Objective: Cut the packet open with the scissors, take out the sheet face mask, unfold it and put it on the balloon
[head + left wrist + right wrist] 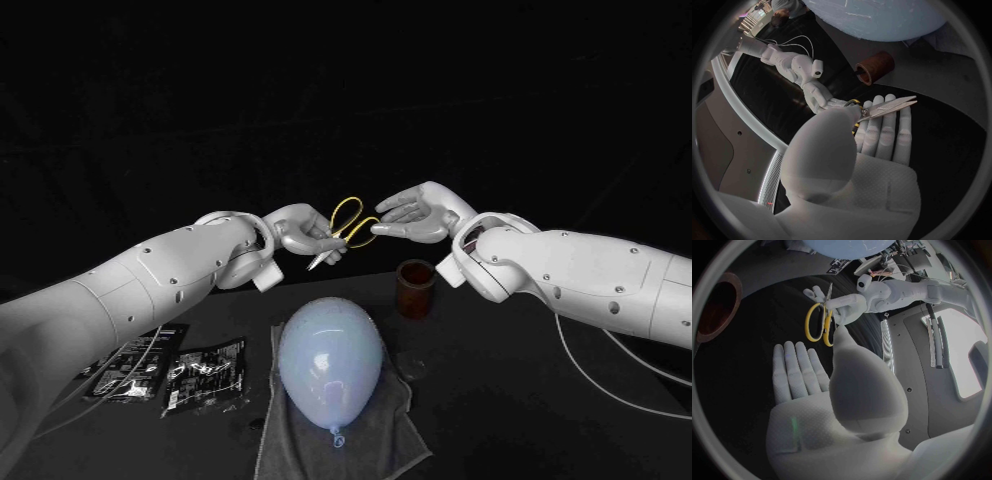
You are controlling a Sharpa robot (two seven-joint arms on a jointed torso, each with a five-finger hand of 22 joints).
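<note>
The scissors (353, 224) are held above the surface (505, 380) by the left hand (300, 235), pinched near the pivot. Their long axis is tilted steeply: the blades are pointed down and toward the robot, and the yellow loops are turned up toward the right hand (411, 213). That hand is kept wide, fingers flat and apart, nothing in it, just beside the loops. Whether they are touched cannot be told. A handover is judged to be the step in hand, the loops being presented to the nearer, free hand.

The packet (206, 372) is seen lying flat on the surface, well below both hands and on the left arm's side, with a second dark packet (137, 362) beside it. The balloon (332, 355) is laid on a grey cloth (389, 430) between the arms. Behind it a brown cup (415, 290) is stood upright. What is in it cannot be made out.
</note>
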